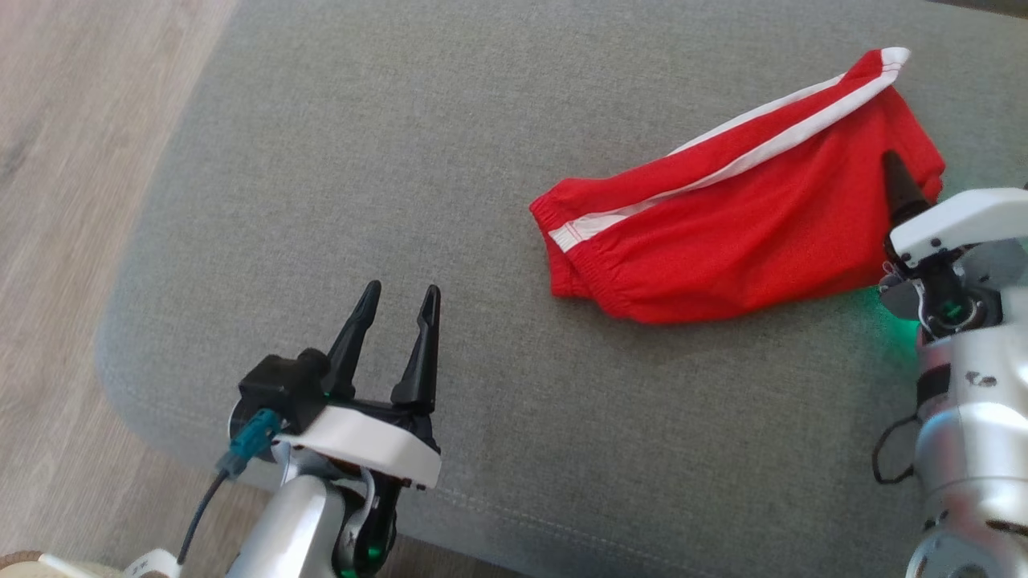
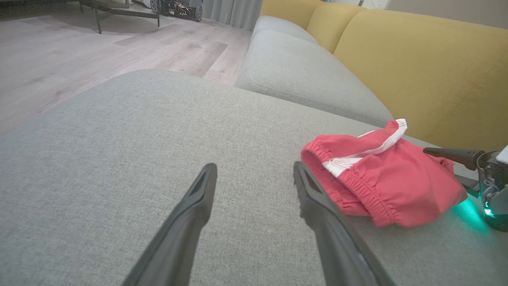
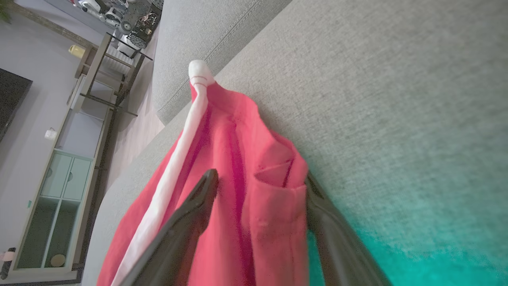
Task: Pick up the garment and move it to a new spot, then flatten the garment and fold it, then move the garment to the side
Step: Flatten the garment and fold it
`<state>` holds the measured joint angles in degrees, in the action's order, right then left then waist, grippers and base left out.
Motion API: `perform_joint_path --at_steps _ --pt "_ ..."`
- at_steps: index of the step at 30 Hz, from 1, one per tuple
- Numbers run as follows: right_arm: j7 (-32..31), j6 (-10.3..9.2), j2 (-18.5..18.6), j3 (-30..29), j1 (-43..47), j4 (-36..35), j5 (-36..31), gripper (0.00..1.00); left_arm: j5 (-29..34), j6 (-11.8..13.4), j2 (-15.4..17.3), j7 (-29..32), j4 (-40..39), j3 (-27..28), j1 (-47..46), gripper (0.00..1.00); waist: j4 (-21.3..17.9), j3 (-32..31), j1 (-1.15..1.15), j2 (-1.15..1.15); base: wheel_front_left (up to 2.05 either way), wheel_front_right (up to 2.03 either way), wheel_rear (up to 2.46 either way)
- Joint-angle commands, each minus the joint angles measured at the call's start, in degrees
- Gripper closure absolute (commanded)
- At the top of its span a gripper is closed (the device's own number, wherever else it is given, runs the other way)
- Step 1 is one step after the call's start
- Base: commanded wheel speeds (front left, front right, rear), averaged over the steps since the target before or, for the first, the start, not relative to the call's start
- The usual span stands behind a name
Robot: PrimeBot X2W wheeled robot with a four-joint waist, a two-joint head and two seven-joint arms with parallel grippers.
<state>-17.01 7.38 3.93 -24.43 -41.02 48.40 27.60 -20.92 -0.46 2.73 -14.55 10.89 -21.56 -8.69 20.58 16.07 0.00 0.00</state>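
The garment [image 1: 723, 233] is a pair of red shorts with a white side stripe, lying bunched on the grey cushion [image 1: 401, 160] at the right. My right gripper [image 1: 894, 160] is at the garment's right end. In the right wrist view its jaws stand open with a fold of the garment [image 3: 222, 131] between them, one finger over the cloth and the other at its edge. My left gripper [image 1: 401, 289] hovers open and empty over bare cushion at the lower left, well short of the waistband. The left wrist view has the garment [image 2: 381, 178] to the right of the left gripper [image 2: 254, 166].
The cushion's rounded edge [image 1: 120, 345] drops to a wooden floor [image 1: 72, 201] on the left and front. A yellow backrest [image 2: 416, 67] and a second grey seat [image 2: 301, 71] lie beyond the garment. A metal-legged table [image 2: 119, 12] stands far off on the floor.
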Motion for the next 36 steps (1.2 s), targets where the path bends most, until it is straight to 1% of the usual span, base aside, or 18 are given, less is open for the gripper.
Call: perform_joint_path --at_steps 1,5,6,7,8,13,19,24,28,32,36 --pt "0.23 0.11 -1.04 0.84 -0.99 0.42 -0.51 0.00 -0.20 0.22 0.15 -0.45 -2.17 1.50 -2.29 0.00 0.17 0.21 0.00 0.00 0.00 0.00 0.00" --pt "1.55 0.11 -1.04 -0.17 -2.87 3.72 -4.52 0.00 -0.16 0.36 0.15 -0.45 -2.37 1.53 -2.42 0.00 0.03 0.55 0.00 0.00 0.00 0.00 0.00" --pt "1.83 0.11 -1.04 -0.58 -3.34 4.43 -5.24 0.16 -0.15 0.39 0.15 -0.45 -2.38 1.51 -2.49 0.00 -0.07 0.64 0.00 0.00 0.00 0.00 0.00" --pt "2.11 0.11 -1.04 -0.94 -3.82 5.06 -5.88 0.73 -0.13 0.42 0.15 -0.45 -2.39 1.48 -2.57 0.00 -0.20 0.71 0.00 0.00 0.00 0.00 0.00" --pt "2.53 0.11 -1.04 -1.00 -4.26 5.49 -6.71 1.00 -0.12 0.45 0.15 -0.45 -2.40 1.48 -2.66 0.00 -0.38 0.78 0.00 0.00 0.00 0.00 0.00" --pt "5.11 0.11 -1.04 -0.59 -5.65 5.93 -8.37 1.00 -0.02 0.48 0.15 -0.45 -2.39 1.80 -2.91 0.00 -1.71 0.85 0.00 0.00 0.00 0.00 0.00" --pt "8.86 0.11 -0.83 0.23 -4.84 3.90 -7.30 1.00 0.13 0.37 0.15 -0.45 -2.11 2.18 -3.05 0.00 -3.74 0.08 0.00 0.00 0.00 0.00 0.00" --pt "13.19 0.11 -0.42 0.94 -1.29 -0.12 -7.26 1.00 0.29 0.45 0.15 -0.45 -1.93 2.54 -2.76 0.00 -5.62 -1.24 0.00 0.00 0.00 0.00 0.00" --pt "16.44 0.11 -0.58 -1.76 3.15 -3.12 -8.23 1.00 0.63 0.38 0.15 -0.45 -1.74 3.07 -2.00 0.00 -7.30 -2.73 0.00 0.00 0.00 0.00 0.00" --pt "17.66 0.11 -0.95 -4.11 7.85 -5.94 -9.41 1.00 0.99 0.20 0.15 -0.45 -1.68 3.40 -1.54 0.00 -8.66 -3.84 0.00 0.00 0.00 0.00 0.00" --pt "17.68 0.11 -1.02 -0.51 9.73 -5.83 -6.43 1.00 1.06 0.07 0.15 -0.45 -1.83 3.36 -1.54 0.00 -9.58 -4.14 0.00 0.00 0.00 0.00 0.00"
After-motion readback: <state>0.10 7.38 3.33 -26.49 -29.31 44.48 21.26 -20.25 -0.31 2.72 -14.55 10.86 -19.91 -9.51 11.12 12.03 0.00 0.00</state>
